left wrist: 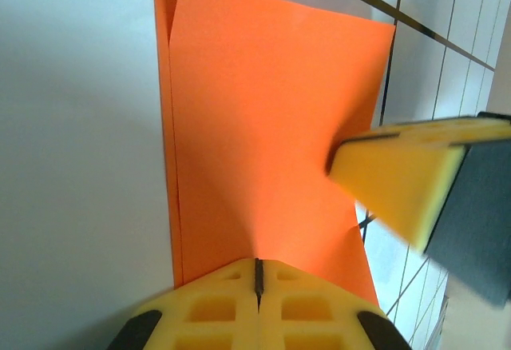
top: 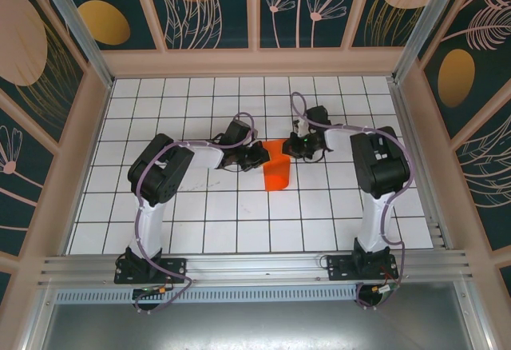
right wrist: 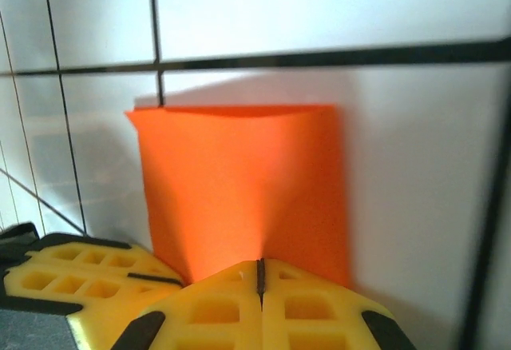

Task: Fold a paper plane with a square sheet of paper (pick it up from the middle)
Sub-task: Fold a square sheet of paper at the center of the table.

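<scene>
1 paper sheet (top: 276,173), 2 arms (top: 160,178) (top: 379,166)

Orange square sheet of paper (top: 276,170), folded double, lying on the table

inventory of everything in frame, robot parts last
sheet of paper: 1, orange, folded over, mid-table between the two claws
table: 1, white tiles with black grid lines, fills the floor of the cell
wall panels: several, dark teal with tan plant patterns, on the far, left and right sides
rail: 1, silver metal, along the near table edge
left arm: 1, black and white, purple cable, near left, reaching inward
right arm: 1, same colours, near right, reaching inward
left claw: 1, yellow fingers, shut on the paper
right claw: 1, yellow fingers, shut on the paper
</scene>
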{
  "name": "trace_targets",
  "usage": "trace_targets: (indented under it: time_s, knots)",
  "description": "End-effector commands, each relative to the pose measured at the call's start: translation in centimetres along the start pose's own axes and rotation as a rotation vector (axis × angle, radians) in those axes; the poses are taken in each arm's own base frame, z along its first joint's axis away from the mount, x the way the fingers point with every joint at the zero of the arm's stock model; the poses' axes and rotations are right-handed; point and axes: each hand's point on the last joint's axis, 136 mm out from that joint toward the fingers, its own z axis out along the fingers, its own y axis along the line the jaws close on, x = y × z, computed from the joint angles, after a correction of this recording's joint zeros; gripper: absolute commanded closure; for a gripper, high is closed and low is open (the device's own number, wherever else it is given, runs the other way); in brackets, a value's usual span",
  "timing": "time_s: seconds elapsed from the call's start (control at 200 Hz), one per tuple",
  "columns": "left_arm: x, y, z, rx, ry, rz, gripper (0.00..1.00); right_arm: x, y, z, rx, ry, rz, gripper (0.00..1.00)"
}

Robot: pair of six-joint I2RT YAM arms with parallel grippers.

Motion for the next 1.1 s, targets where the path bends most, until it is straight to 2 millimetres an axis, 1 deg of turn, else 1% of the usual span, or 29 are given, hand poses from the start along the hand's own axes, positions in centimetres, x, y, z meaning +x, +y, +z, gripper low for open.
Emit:
trace_targets:
  time_s: [0.0,0.05,0.09,0.17,0.225,0.29,0.35,0.435,0.535,0.6,0.646,0.746,0.871,0.926,0.971,1.001,1.046,1.096]
  knots:
    - [6.0,13.6,0.4,-0.409,0.125,-0.174,1.0,-2.3,-5.6,-1.9,0.097,-0.102,0.107,1.0]
    - [6.1,13.6,0.3,-0.408,0.125,-0.173,1.0,-3.1,-5.8,-2.9,0.097,-0.136,0.111,1.0]
    - [6.1,13.6,0.4,-0.407,0.124,-0.172,1.0,-3.7,-5.4,-3.6,0.093,-0.159,0.1,1.0]
    - [5.9,13.5,0.4,-0.404,0.123,-0.17,1.0,-4.5,-3.1,-4.6,0.051,-0.19,0.062,1.0]
    - [6.0,13.5,0.4,-0.404,0.123,-0.167,1.0,-4.3,-1.3,-4.8,0.015,-0.196,0.027,1.0]
    - [5.9,13.4,0.4,-0.404,0.122,-0.167,1.0,-3.7,0.8,-4.3,-0.022,-0.184,-0.007,1.0]
    - [5.9,13.4,0.4,-0.401,0.124,-0.164,1.0,-2.9,2.3,-3.2,-0.045,-0.159,-0.036,1.0]
    - [5.9,13.4,0.5,-0.4,0.125,-0.165,1.0,-2.1,3.5,-1.2,-0.052,-0.113,-0.049,1.0]
    - [6.0,13.4,0.4,-0.4,0.125,-0.165,1.0,-2.2,3.2,0.4,-0.036,-0.088,-0.036,1.0]
    - [5.9,13.4,0.4,-0.4,0.124,-0.165,1.0,-2.5,2.7,1.1,-0.014,-0.084,-0.031,1.0]
    - [6.0,13.4,0.4,-0.401,0.125,-0.165,1.0,-2.7,2.2,1.3,0.005,-0.084,-0.027,1.0]
    - [6.2,13.6,0.4,-0.404,0.127,-0.171,1.0,-3.5,0.2,1.4,0.053,-0.097,0.003,1.0]
    - [6.3,13.7,0.3,-0.402,0.125,-0.176,1.0,-5.0,-3.8,0.4,0.13,-0.135,0.075,1.0]
    - [6.3,13.7,0.3,-0.401,0.124,-0.176,1.0,-5.7,-4.9,-0.4,0.154,-0.153,0.098,1.0]
    - [6.3,13.6,0.3,-0.4,0.123,-0.176,1.0,-6.4,-5.0,-1.2,0.171,-0.179,0.093,1.0]
    - [6.3,13.6,0.3,-0.399,0.124,-0.175,1.0,-6.9,-4.6,-1.9,0.177,-0.198,0.081,1.0]
    - [6.2,13.6,0.3,-0.398,0.124,-0.174,1.0,-7.4,-3.9,-2.9,0.179,-0.225,0.066,1.0]
    - [6.2,13.5,0.3,-0.396,0.123,-0.173,1.0,-7.7,-2.5,-4.0,0.16,-0.246,0.05,1.0]
